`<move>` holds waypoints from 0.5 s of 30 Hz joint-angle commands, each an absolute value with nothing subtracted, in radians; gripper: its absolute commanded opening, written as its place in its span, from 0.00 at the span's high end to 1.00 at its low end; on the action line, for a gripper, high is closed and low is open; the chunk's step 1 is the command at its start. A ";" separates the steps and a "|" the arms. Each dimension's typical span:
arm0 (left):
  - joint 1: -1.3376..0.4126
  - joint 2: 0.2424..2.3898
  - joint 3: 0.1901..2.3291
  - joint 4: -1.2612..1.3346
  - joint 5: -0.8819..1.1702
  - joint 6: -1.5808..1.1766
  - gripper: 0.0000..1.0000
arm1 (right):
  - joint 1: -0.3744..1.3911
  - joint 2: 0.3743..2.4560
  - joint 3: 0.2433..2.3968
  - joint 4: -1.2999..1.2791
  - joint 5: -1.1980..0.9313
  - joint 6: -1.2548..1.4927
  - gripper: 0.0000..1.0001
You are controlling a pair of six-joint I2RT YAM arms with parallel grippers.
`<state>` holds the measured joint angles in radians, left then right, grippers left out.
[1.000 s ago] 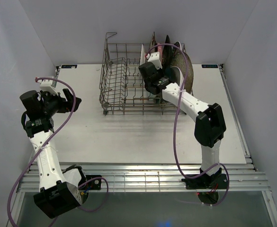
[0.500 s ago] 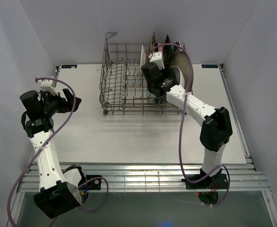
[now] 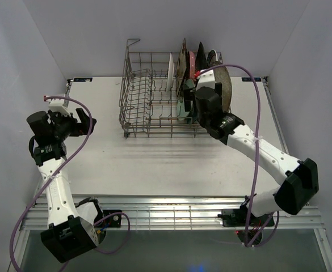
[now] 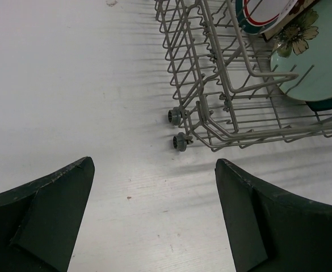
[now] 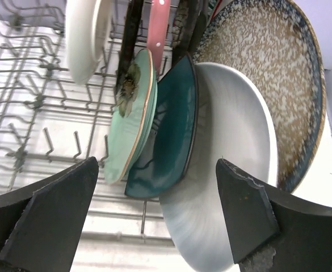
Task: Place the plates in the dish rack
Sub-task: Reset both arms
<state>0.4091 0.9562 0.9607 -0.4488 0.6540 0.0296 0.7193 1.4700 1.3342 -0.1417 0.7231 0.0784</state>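
The grey wire dish rack (image 3: 136,99) stands at the back of the table. Several plates stand on edge in its right part: a white one (image 5: 85,39), a pale green floral one (image 5: 133,116), a teal one (image 5: 172,127), a large white one (image 5: 236,164) and a speckled round one (image 5: 268,73). My right gripper (image 5: 157,170) is open just in front of the teal and large white plates, with nothing between its fingers. My left gripper (image 4: 154,164) hangs open over bare table, left of the rack (image 4: 222,107), and holds nothing.
The rack's left rows of tines (image 3: 143,85) hold no plates, and a tall wire loop (image 3: 133,42) rises at its back left corner. Small wheels (image 4: 178,116) show at the rack's near corner. The enclosure walls close in on both sides.
My right gripper has opened and risen a little, still close to the plates, its elbow swinging out to the right. The left arm has barely moved.
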 commanded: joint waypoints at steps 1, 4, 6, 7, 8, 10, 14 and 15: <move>0.408 0.925 0.919 -0.368 0.614 0.035 0.02 | 0.716 1.332 1.220 0.024 0.660 0.052 0.10; 0.410 0.902 0.887 -0.319 0.604 0.029 0.02 | 0.716 1.194 1.086 0.118 0.598 0.046 0.10; 0.410 0.890 0.877 -0.304 0.603 0.021 0.02 | 0.716 1.096 1.004 0.164 0.543 0.040 0.10; 0.410 0.876 0.874 -0.299 0.603 0.020 0.02 | 0.716 1.066 0.979 0.173 0.517 0.038 0.10; 0.410 0.870 0.865 -0.290 0.606 0.017 0.02 | 0.716 1.034 0.954 0.179 0.512 0.037 0.10; 0.408 0.848 0.854 -0.279 0.609 0.017 0.02 | 0.716 0.954 0.893 0.181 0.509 0.044 0.10; 0.410 0.816 0.816 -0.236 0.620 0.014 0.02 | 0.716 0.849 0.813 0.141 0.549 0.075 0.10; 0.408 0.808 0.795 -0.226 0.620 0.015 0.02 | 0.716 0.809 0.796 0.138 0.554 0.092 0.10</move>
<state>0.4091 0.8417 0.8314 -0.2852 0.6117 0.0181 0.7200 0.8711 0.8360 0.1081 0.5396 0.0612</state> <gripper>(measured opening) 0.978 0.898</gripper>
